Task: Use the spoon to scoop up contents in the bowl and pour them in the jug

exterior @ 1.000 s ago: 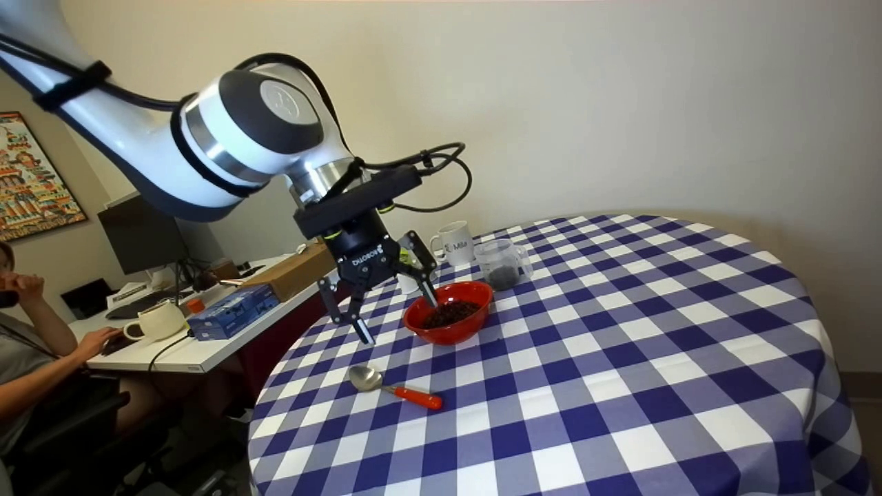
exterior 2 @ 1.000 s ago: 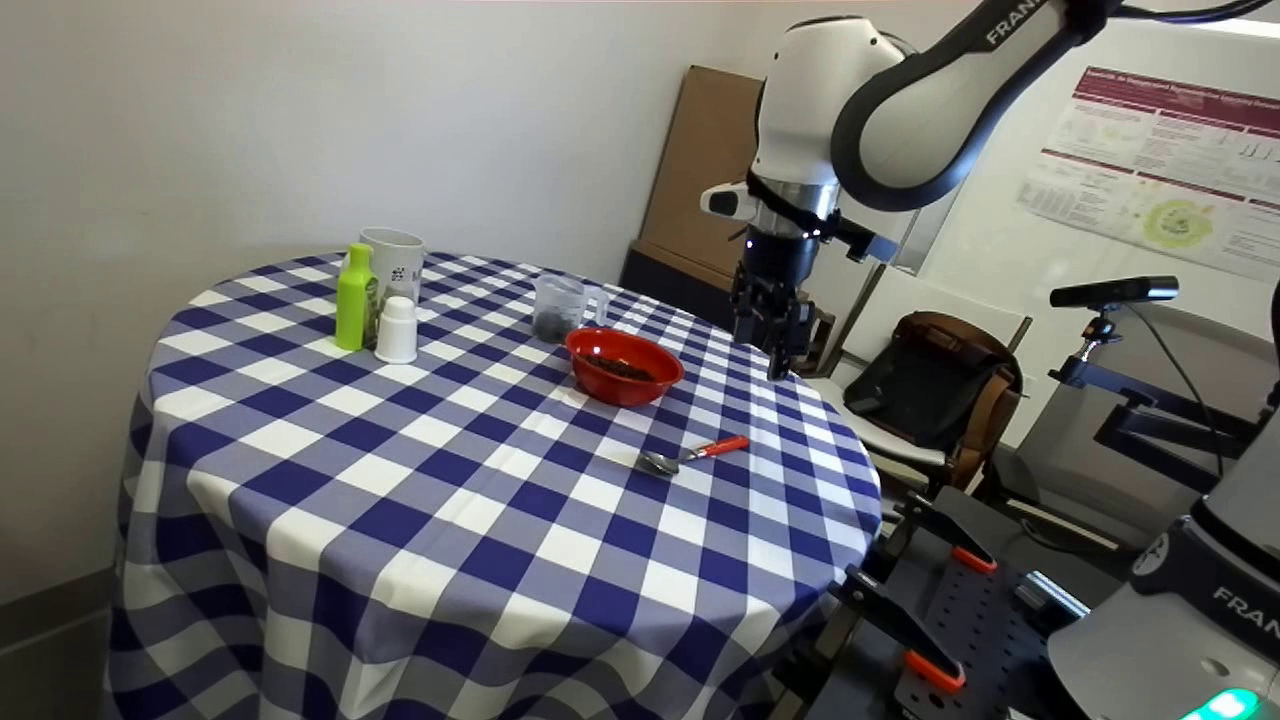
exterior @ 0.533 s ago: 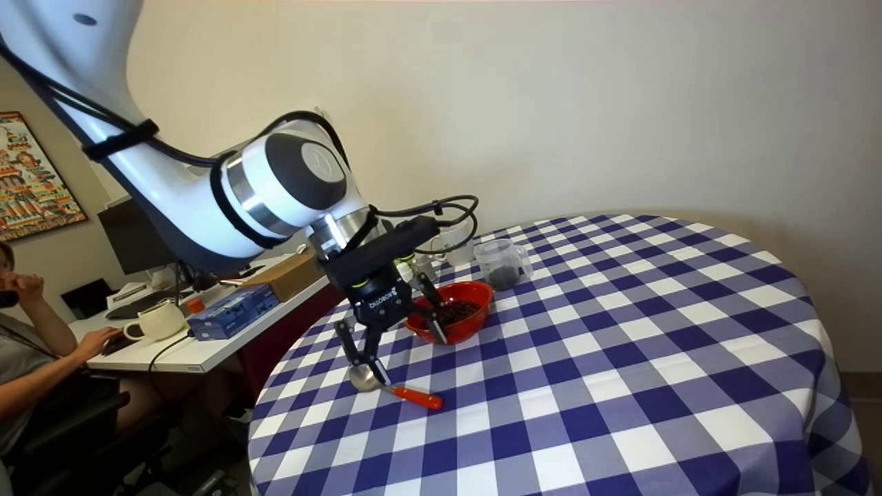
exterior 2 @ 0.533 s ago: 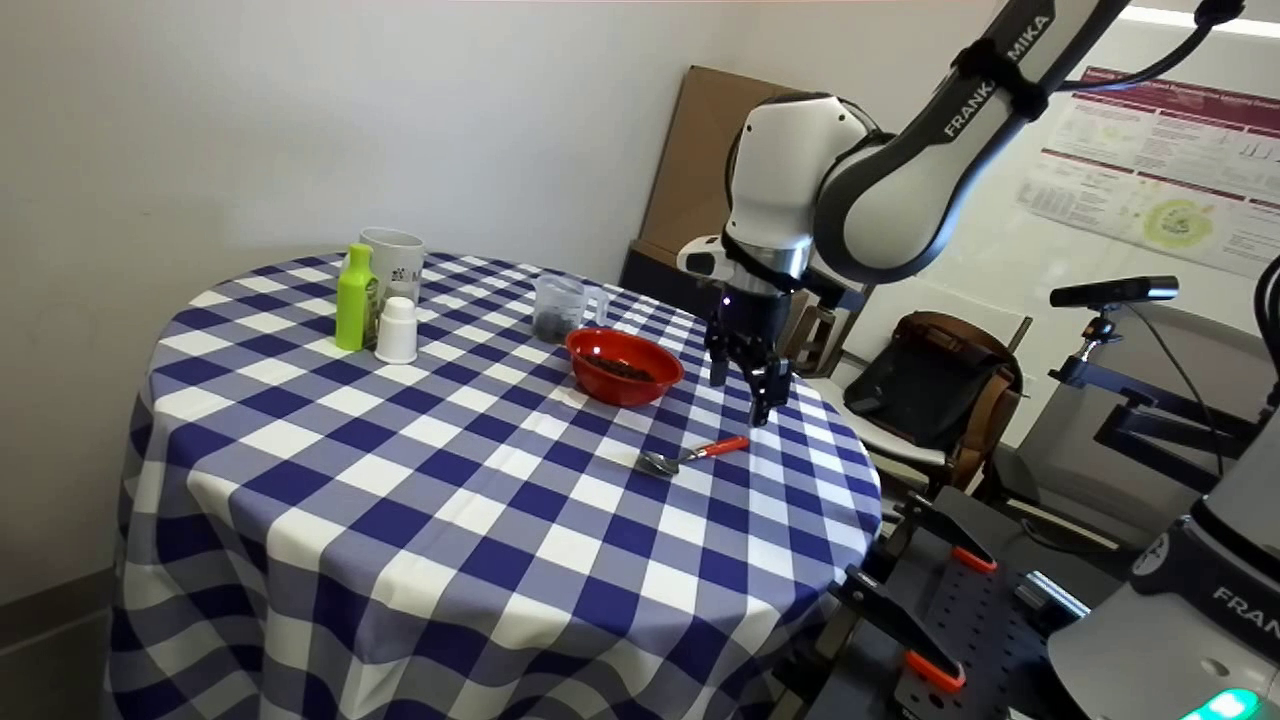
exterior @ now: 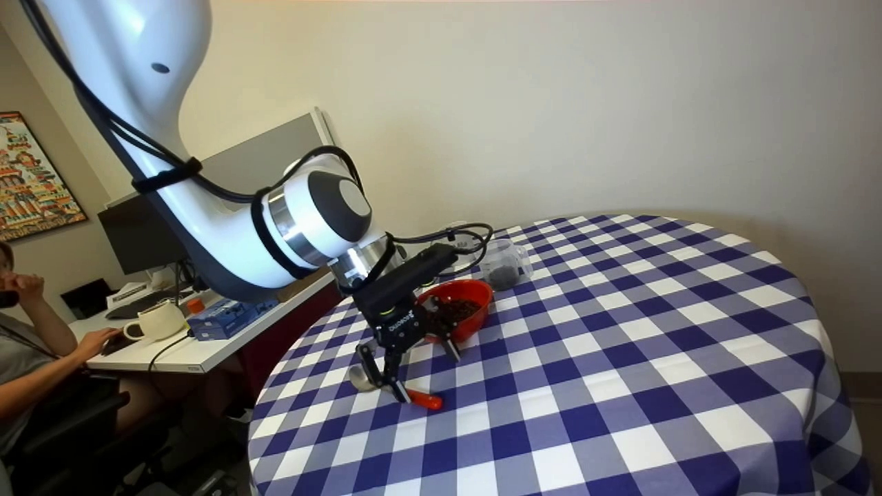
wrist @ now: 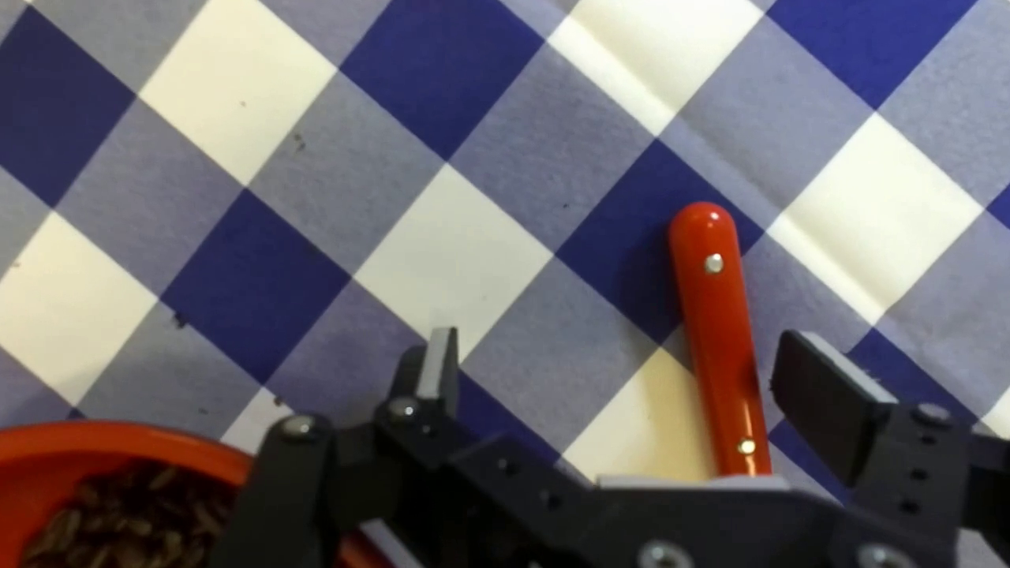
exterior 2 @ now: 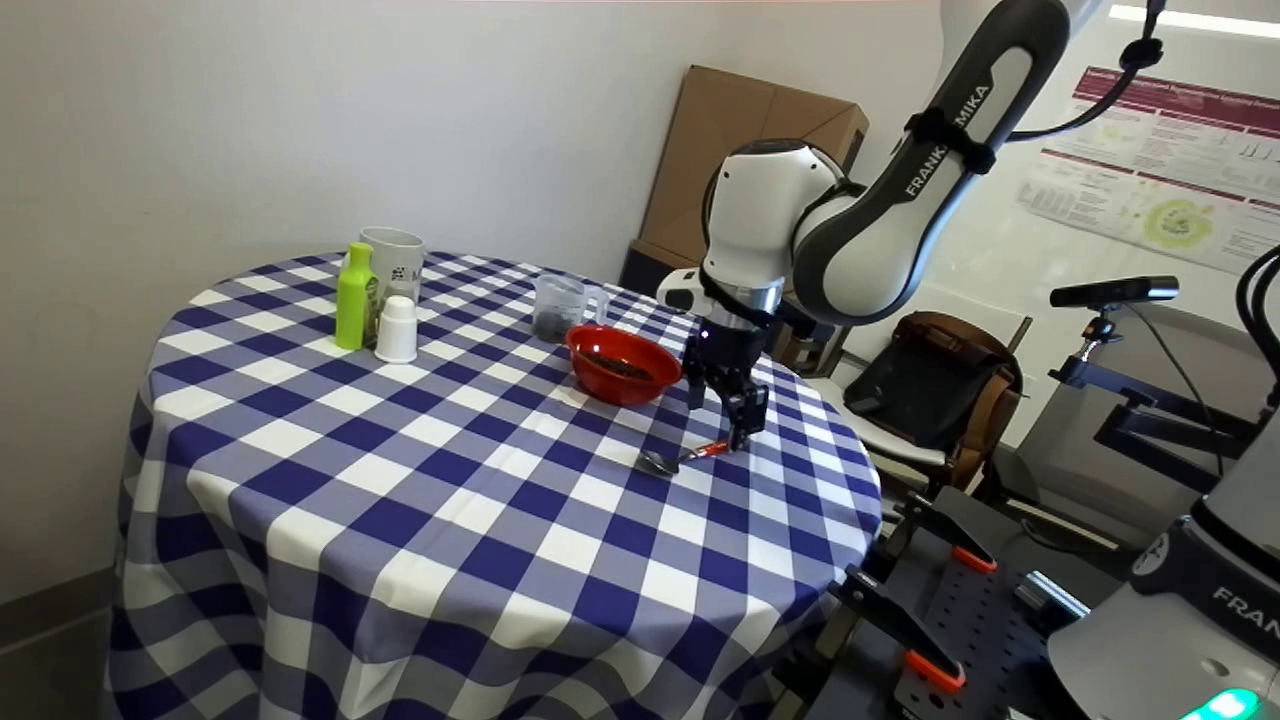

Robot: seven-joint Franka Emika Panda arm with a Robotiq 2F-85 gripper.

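The spoon has a metal head and an orange-red handle point(exterior: 425, 399) and lies on the table. Its handle also shows in an exterior view point(exterior 2: 712, 450) and in the wrist view point(wrist: 718, 339). My gripper point(exterior: 427, 373) is open and low over the spoon. In the wrist view the handle lies between the fingers point(wrist: 631, 371), nearer the right one; the spoon's head is hidden there. The red bowl point(exterior 2: 620, 388) holds dark bits and stands close beside my gripper; I cannot tell if they touch. The clear jug point(exterior 2: 575, 290) stands behind the bowl with dark contents.
A white mug point(exterior 2: 395, 262), a green bottle point(exterior 2: 355, 300) and a white shaker-like object point(exterior 2: 397, 335) stand near the far edge of the table. The checkered tablecloth point(exterior: 620, 386) covers the round table. A desk with a blue box point(exterior: 231, 318) stands beside it.
My gripper has come down, open, from above the table to the spoon's handle, with one finger beside the bowl. The spoon and jug have not moved.
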